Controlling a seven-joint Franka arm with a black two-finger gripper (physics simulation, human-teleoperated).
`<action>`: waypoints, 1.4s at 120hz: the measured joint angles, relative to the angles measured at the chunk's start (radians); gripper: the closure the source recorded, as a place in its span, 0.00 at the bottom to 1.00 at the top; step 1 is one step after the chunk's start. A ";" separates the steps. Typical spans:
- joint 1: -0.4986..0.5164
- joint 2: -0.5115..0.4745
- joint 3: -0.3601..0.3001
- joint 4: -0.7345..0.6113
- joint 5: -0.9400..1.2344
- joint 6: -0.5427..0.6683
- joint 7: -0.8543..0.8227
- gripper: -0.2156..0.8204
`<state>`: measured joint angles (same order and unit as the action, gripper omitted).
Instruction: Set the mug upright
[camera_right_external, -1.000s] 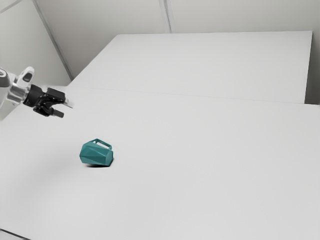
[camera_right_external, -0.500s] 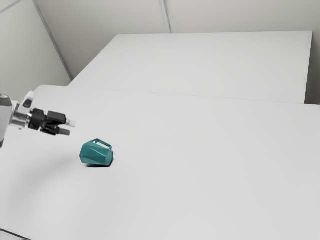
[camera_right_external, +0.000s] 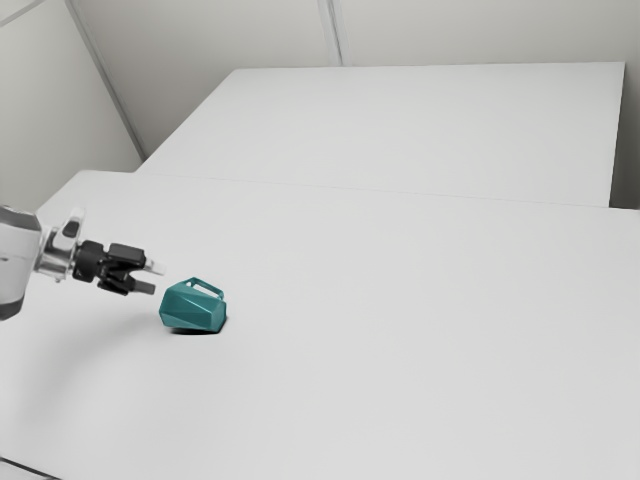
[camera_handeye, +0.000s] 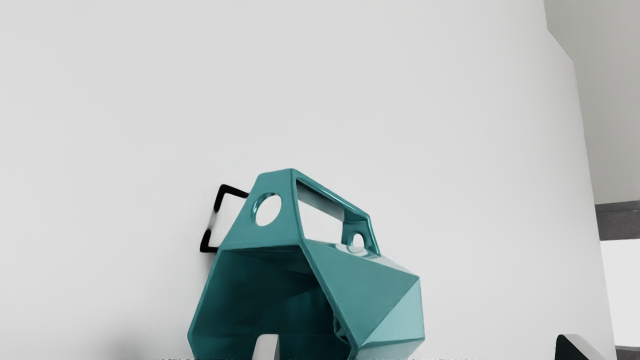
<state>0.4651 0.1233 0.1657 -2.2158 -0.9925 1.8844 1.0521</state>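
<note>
The mug (camera_right_external: 193, 308) lies on its side on the table (camera_right_external: 420, 340), teal and glossy, its body cut into flat, angular facets. Its handle (camera_handeye: 275, 232) is uppermost, an angular loop pierced by round holes, and its dark, open mouth (camera_handeye: 270, 295) faces the end effector (camera_right_external: 158, 279). The end effector is spread wide and grips nothing; it is near the mug, on the mouth side. One fingertip shows in front of the mouth, the other out past the mug's flank. Pale tabletop stretches far toward the exterior view's right, with the mug well inside the far edge.
</note>
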 joint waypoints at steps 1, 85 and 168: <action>0.000 0.000 0.000 0.000 0.000 -0.001 -0.001 0.21; -0.002 0.062 -0.007 0.003 -0.035 -0.003 -0.036 0.21; -0.020 0.088 -0.060 0.003 -0.073 0.012 -0.047 0.27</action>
<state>0.4455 0.2111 0.1061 -2.2123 -1.0653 1.8963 1.0046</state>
